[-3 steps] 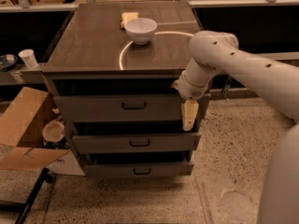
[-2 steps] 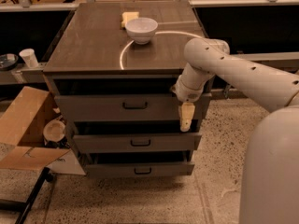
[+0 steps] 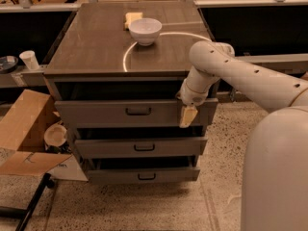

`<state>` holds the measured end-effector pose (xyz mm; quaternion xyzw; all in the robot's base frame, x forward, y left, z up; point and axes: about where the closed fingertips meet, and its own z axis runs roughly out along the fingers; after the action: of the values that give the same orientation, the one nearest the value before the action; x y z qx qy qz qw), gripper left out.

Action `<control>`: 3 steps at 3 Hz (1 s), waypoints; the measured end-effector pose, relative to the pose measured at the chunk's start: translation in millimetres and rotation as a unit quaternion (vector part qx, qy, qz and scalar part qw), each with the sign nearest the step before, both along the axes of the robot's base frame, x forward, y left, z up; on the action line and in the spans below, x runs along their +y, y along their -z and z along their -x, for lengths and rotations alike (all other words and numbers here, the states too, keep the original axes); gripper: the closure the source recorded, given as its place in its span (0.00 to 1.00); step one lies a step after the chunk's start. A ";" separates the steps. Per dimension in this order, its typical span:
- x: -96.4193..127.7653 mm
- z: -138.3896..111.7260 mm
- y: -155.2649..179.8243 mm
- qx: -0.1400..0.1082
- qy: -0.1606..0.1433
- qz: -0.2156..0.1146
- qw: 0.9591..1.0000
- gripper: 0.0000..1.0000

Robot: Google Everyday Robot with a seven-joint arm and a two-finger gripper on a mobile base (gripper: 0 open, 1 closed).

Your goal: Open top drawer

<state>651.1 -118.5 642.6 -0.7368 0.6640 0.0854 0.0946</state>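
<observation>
Camera view: gripper (image 3: pixel 187 116) before top drawer (image 3: pixel 96 113)

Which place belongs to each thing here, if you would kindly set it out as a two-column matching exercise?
1 white bowl
2 paper cup
3 cardboard box
4 gripper

A at the right end of the top drawer's front
B on the floor, left of the cabinet
C on the cabinet top
D on the ledge at far left

Pairs: 1-C, 2-D, 3-B, 4-A

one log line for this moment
task: open top drawer | gripper: at drawer front's right end, right of handle | handle: not held
</observation>
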 end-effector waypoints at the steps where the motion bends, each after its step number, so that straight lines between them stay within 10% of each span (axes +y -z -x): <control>1: 0.0 0.1 -2.9 0.000 0.000 0.000 1.000 0.66; 2: 2.3 29.6 -7.0 0.001 -0.006 -0.007 1.000 0.89; 3: 3.1 56.0 4.0 0.022 -0.017 0.001 1.000 0.85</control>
<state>595.1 -115.4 638.6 -0.7460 0.6534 0.1023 0.0779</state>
